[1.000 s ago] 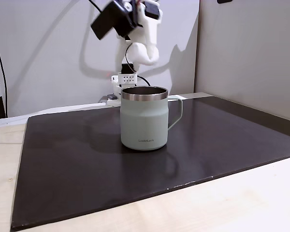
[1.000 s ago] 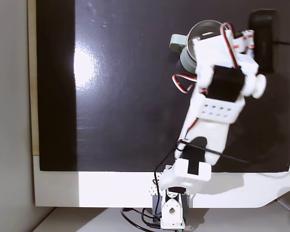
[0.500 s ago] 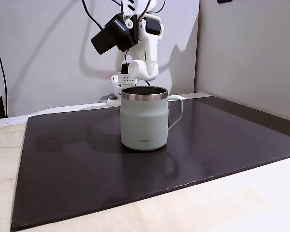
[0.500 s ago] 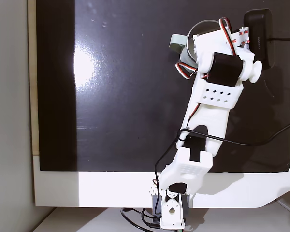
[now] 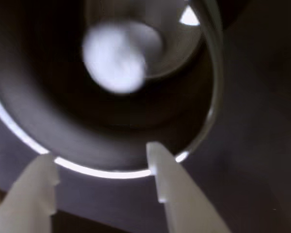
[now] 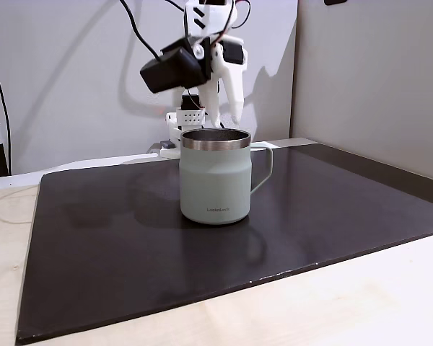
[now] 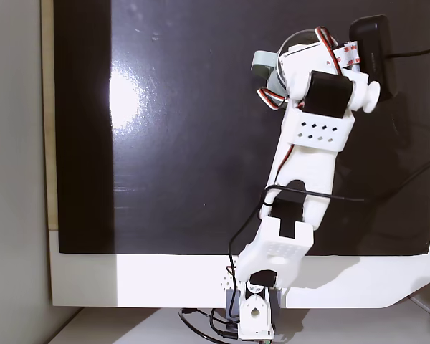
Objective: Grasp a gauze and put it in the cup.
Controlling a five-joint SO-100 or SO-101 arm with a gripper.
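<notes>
The pale green cup [image 6: 215,179] with its steel rim stands on the black mat, handle to the right in a fixed view. From above, its handle [image 7: 261,64] and a bit of rim peek out from under the arm. The wrist view looks straight down into the cup [image 5: 203,97], where a blurred white lump, the gauze [image 5: 115,57], lies at the bottom. My gripper [image 5: 102,158] hangs open just above the rim with nothing between its white fingers [image 5: 160,170]. Seen from the side, the gripper [image 6: 227,108] points down behind the cup's rim.
A black mat [image 6: 115,245] covers most of the pale wooden table [image 6: 361,303]. The arm's base [image 7: 254,315] sits at the table's near edge in a fixed view, with a black cable [image 7: 408,172] trailing right. A wall stands close behind.
The wrist has tipped downward and come lower over the cup, so the fingers now point into it. Seen from above, the arm has reached farther over the mug.
</notes>
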